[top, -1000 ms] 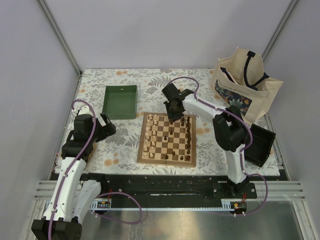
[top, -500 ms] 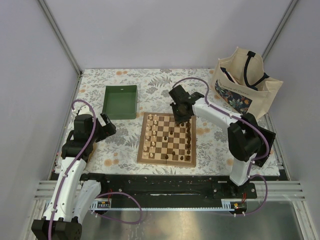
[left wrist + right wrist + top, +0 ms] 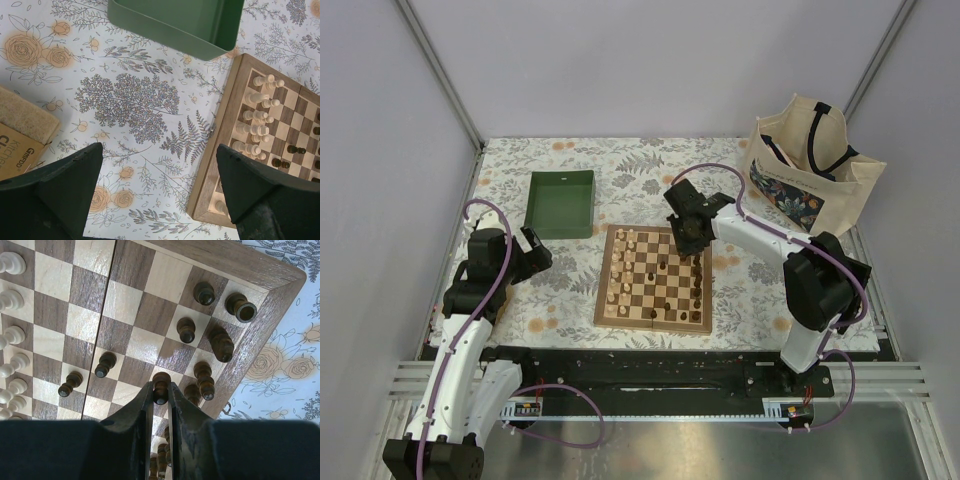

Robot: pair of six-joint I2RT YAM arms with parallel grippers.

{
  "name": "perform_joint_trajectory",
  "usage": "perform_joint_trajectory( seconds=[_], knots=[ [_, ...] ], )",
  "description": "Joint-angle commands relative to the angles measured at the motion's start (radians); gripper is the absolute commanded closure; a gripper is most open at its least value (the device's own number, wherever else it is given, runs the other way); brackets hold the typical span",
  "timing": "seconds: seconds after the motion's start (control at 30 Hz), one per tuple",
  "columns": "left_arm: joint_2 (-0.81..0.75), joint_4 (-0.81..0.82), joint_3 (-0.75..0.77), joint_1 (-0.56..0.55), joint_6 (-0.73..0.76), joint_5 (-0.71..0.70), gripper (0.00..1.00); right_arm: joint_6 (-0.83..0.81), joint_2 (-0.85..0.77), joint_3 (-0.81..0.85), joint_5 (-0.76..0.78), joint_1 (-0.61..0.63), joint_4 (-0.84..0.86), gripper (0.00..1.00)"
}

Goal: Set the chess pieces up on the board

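Observation:
The chessboard point(image 3: 655, 277) lies at the table's centre. Pale pieces point(image 3: 623, 270) line its left side, dark pieces point(image 3: 697, 278) its right side, with a few dark ones mid-board. My right gripper point(image 3: 161, 394) is shut on a dark brown pawn point(image 3: 161, 385), held over the board's far right part among other dark pieces point(image 3: 202, 380); in the top view it point(image 3: 688, 238) hangs over the board's far right corner. My left gripper point(image 3: 157, 192) is open and empty above the floral cloth left of the board point(image 3: 235, 150); in the top view it point(image 3: 538, 255) is left of the board.
A green tray point(image 3: 561, 203) stands at the back left, also seen in the left wrist view point(image 3: 175, 25). A cream tote bag point(image 3: 810, 170) stands back right, a black tray point(image 3: 840, 290) right of the board. A cardboard box with a sponge point(image 3: 20, 135) lies near my left gripper.
My right gripper has moved right and slightly nearer, from the board's far middle edge to its far right corner. The left arm has not moved.

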Motion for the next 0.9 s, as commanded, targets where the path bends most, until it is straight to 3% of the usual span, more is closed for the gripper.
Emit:
perform_joint_trajectory(
  seconds=[0.0,0.87],
  knots=[
    [0.000,0.054,0.014,0.005,0.005,0.017,0.01,-0.009,0.011,-0.001,0.027,0.005,0.033,0.81],
    [0.003,0.054,0.015,0.005,0.005,0.014,0.01,-0.003,0.060,-0.013,0.056,-0.014,0.056,0.78]
  ],
)
